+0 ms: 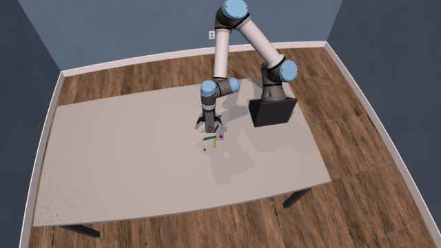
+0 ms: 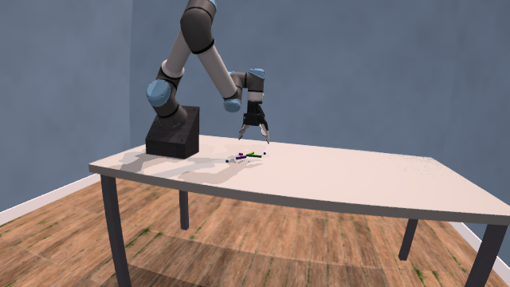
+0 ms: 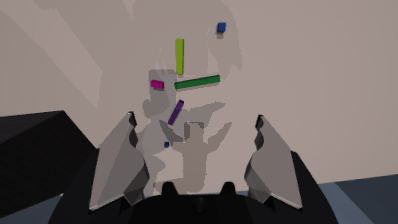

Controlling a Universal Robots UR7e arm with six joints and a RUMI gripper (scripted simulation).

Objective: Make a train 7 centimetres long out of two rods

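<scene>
My gripper is open and empty, above the table near the rods. In the wrist view a lime rod lies upright in the picture, its lower end a small gap from the left end of the green rod, at an angle to it. A magenta rod lies left of them. A purple rod lies slanted below. One blue rod is at the upper right, another below the purple rod.
The arm's black base block stands on the table, to the right of the rods in the top view. Shadows of the arm fall across the rods and table.
</scene>
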